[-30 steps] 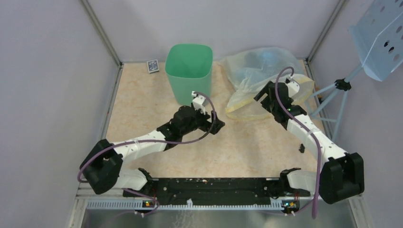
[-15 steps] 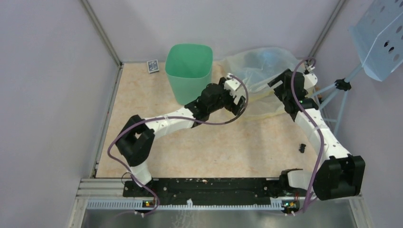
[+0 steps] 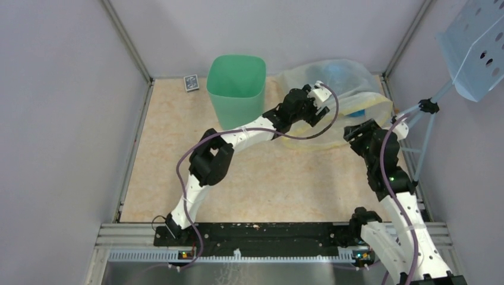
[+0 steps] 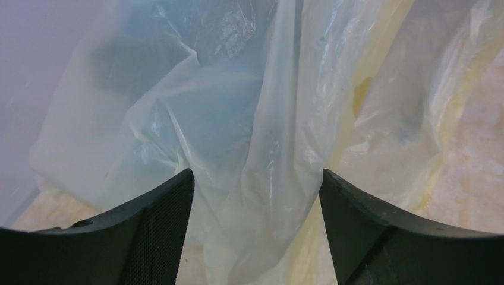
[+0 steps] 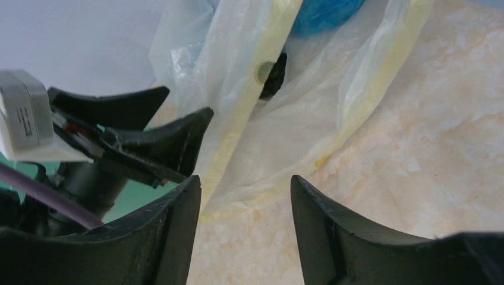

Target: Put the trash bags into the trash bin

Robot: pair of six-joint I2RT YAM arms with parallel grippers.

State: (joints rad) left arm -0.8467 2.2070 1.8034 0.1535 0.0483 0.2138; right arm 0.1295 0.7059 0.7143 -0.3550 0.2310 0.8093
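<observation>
From above, the trash bags lie heaped in the far right corner of the table, beside the green trash bin. The left gripper is at their near left edge and the right gripper at their near right edge. In the left wrist view, the fingers stand wide apart, with a hanging fold of pale blue and yellowish plastic between them, not pinched. In the right wrist view, that gripper's jaws are also apart with nothing held, facing the yellowish bag edge on the table.
</observation>
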